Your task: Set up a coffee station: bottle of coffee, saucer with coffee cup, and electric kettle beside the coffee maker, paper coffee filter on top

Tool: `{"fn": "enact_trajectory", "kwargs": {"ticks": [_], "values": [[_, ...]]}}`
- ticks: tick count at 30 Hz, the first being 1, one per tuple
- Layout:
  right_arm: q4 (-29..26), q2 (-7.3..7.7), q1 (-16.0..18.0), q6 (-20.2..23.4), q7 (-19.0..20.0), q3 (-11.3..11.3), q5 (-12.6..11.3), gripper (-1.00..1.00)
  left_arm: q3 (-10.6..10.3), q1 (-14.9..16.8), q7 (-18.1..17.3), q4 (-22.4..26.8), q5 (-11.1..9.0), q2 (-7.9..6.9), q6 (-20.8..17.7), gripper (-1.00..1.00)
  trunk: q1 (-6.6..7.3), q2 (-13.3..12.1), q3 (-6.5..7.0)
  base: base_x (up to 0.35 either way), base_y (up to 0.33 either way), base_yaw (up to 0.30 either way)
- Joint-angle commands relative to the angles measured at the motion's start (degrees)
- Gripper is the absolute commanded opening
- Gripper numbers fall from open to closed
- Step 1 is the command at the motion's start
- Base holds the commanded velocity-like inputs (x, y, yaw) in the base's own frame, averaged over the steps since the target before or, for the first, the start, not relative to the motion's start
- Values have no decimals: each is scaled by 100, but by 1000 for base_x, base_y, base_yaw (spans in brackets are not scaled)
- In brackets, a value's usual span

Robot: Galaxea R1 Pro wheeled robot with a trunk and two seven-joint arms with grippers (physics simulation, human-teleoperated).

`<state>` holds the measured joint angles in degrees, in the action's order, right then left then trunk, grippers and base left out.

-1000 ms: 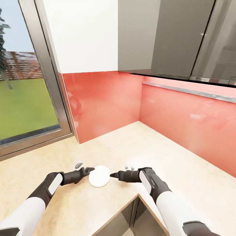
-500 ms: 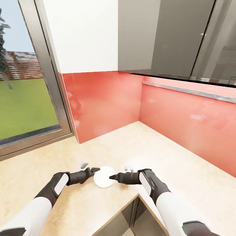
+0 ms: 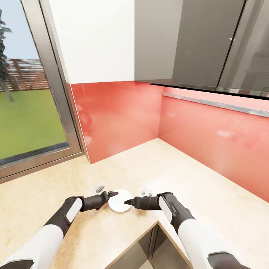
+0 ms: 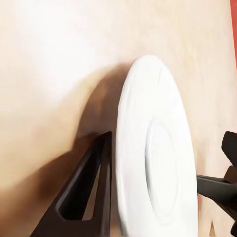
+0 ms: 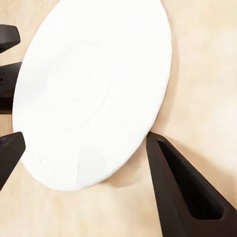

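The saucer, a small flat white disc, lies on the light wood-grain kitchen countertop near its front edge. My left gripper is open at the saucer's left rim, with one dark finger lying against the counter beside the saucer. From the other side, my right gripper reaches the right rim. In the right wrist view it stands open with the near edge of the saucer between its fingers. The coffee cup, kettle, bottle of coffee and shelf are out of view.
The glossy red backsplash forms an inner corner behind the counter. A window stands at the left, with grey wall cabinets above right. The counter's front edge makes a corner over cabinet fronts, close below the right arm.
My left gripper moved right and the saucer slid a little right with it, closing the gap to the right gripper. The right gripper hardly moved.
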<state>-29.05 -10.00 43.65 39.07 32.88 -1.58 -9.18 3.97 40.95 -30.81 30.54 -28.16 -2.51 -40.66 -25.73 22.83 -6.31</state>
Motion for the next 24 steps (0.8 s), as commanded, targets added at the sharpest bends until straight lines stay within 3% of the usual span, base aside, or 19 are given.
{"fn": "enact_trajectory", "kwargs": {"ticks": [1, 24], "values": [[-5, 0, 4, 39, -23, -9, -23, 100, 8, 1, -4, -303, 48, 4, -30, 100, -5, 9, -14, 0, 0, 0], [-4, 0, 4, 39, -18, -9, -23, 100, -1, 1, -11, -303, 48, 33, -38, 100, -5, 9, -14, 0, 0, 0]]}}
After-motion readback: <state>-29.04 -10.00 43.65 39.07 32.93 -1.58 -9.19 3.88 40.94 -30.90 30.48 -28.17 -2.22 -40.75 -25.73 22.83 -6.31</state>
